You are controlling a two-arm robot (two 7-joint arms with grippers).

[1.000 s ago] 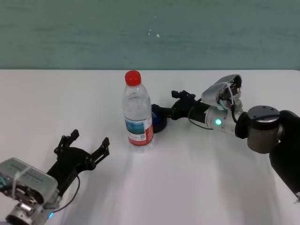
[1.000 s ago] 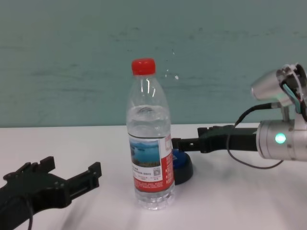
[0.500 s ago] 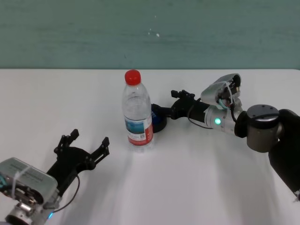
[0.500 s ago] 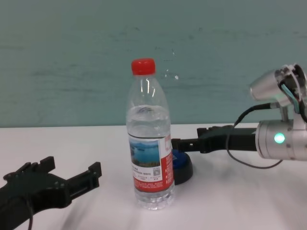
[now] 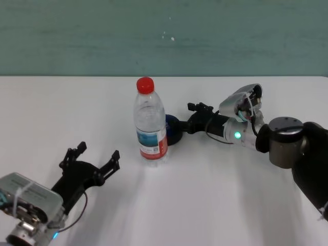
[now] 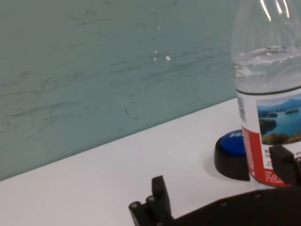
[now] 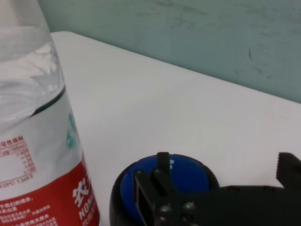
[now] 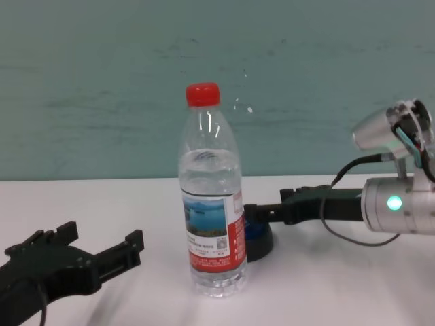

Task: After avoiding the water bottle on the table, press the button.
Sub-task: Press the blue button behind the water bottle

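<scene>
Pressing is the step in hand: the right claw [image 5: 180, 124] has come in from the side, past the water bottle [image 5: 150, 123], and one of its fingertips sits over the blue dome of the button [image 5: 171, 129]. From the right wrist view one finger lies across the near part of the dome; whether it bears down or hovers just above cannot be told. Both fingers look far apart there, so I judge the claw wide open.

Just beyond the fingertips stands the water bottle, upright on the worktop [image 5: 205, 195] and very near the button's base, on the far side from the arm. It looks untouched.

Set against the pictures from a moment ago, the right forearm and claw have sunk a little toward the button in the chest view, while the bottle and button lie where they were. That reads as the downward press getting under way.

What the next move calls for is a short, straight push down onto the dome, with no creep forward, since any advance would nudge the bottle.

Well off from all this, the left claw [image 5: 89, 165] rests low over the worktop with its fingers spread wide, holding nothing.
</scene>
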